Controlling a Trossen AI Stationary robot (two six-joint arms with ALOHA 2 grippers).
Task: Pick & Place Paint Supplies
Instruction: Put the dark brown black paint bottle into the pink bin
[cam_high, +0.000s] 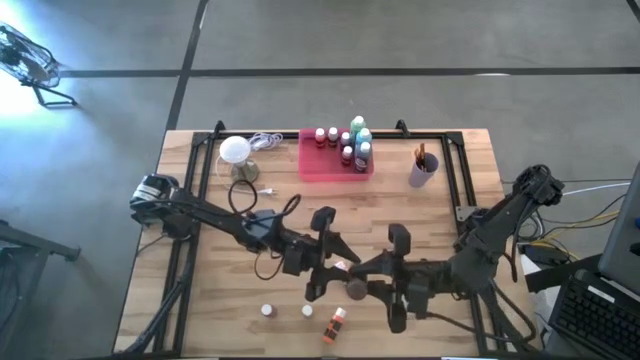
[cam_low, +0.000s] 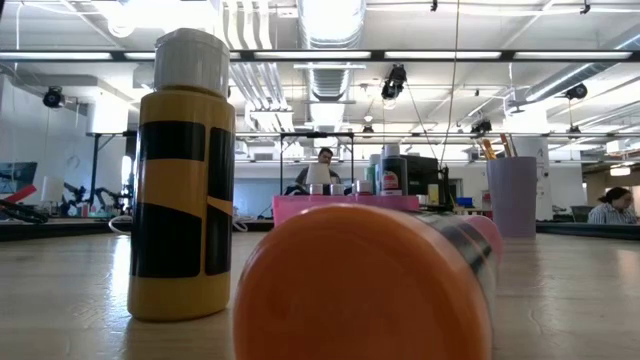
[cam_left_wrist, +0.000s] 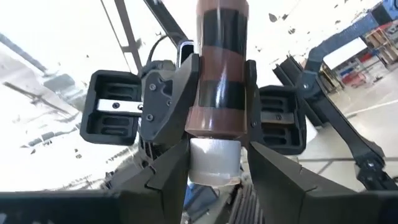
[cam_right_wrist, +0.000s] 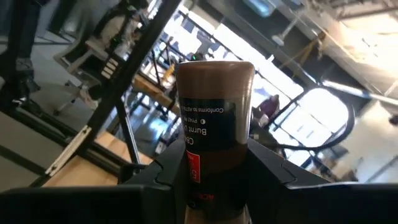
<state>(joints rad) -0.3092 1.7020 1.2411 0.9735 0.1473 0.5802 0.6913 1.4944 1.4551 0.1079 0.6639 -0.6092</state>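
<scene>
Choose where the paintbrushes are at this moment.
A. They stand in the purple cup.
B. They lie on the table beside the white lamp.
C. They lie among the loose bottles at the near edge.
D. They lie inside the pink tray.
A: in the high view the dark handles of the paintbrushes stick up out of the purple cup, which stands on the table apart from the tray.

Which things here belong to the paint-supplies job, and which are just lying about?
Job: brown bottle in right gripper; bottles in pink tray; orange bottle; brushes; purple cup; the tray itself.
Lying about: globe lamp; cord.
</scene>
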